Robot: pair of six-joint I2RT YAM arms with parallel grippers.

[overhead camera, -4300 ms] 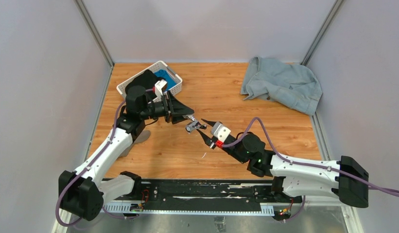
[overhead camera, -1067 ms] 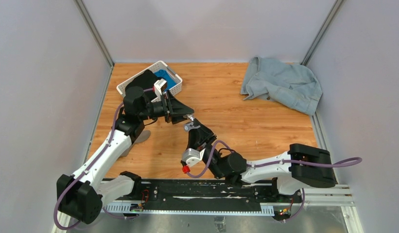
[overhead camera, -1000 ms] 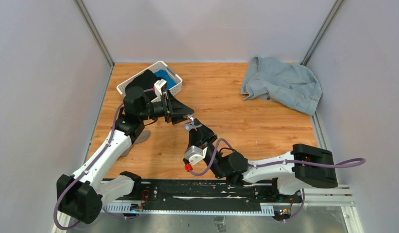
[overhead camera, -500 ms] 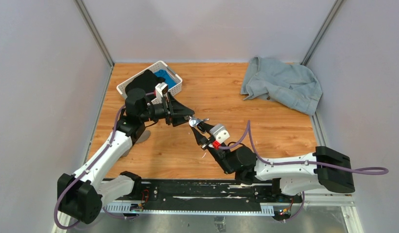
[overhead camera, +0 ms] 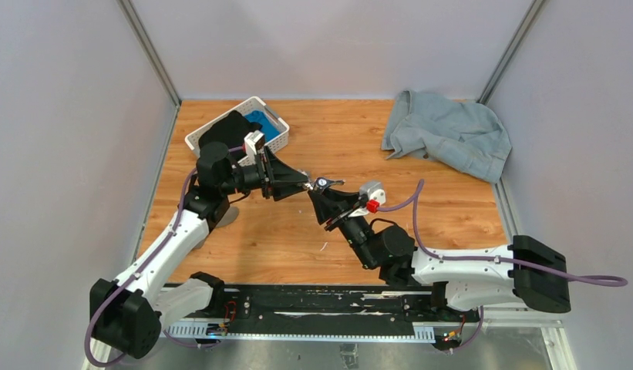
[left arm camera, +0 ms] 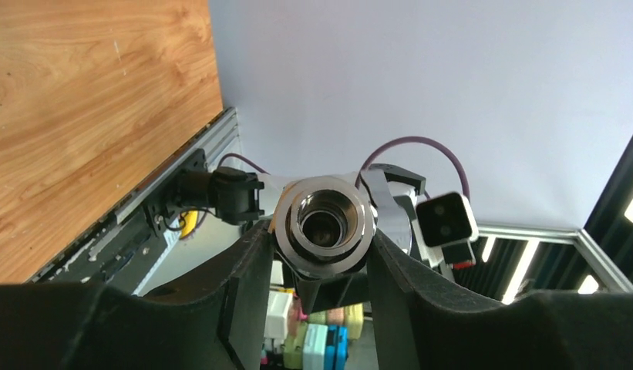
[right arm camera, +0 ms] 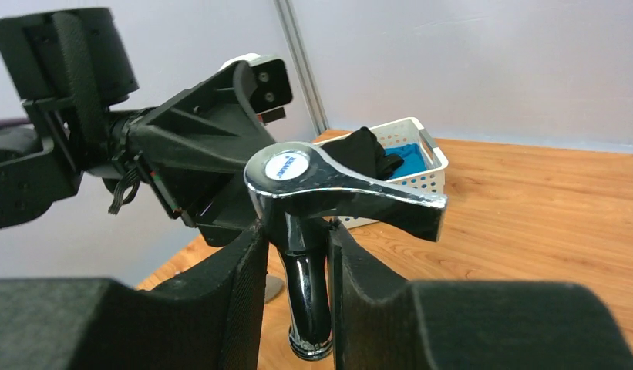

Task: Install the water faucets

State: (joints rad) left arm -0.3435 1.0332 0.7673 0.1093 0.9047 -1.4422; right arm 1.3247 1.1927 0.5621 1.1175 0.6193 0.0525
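- Chrome tap, clamped by its neck in the right gripper. The handle on top sticks out toward the right of the frame. The spout end hangs free at bottom centre.
- Round white label on the cap of the tap has blue lettering, too small and skewed to read.
- Grey metal nut, squeezed on both sides by the left gripper at lower centre of the frame. It is seen end-on, hollow bore facing the camera.
- Top view: both parts are held in the air over the middle of the wooden table. The tap sits just right of the left gripper's tip, with the right gripper coming up from lower right. Too small there to tell whether tap and nut touch.
- Only the left wrist view shows the nut's bore. The nut can't be made out in the right wrist view.
- Only the right wrist view shows the spout.
- Only the top view shows the grey cloth, crumpled at upper right of the table.
- White basket at upper left of the top view has something blue in it. The right wrist view shows it too, behind the tap handle.
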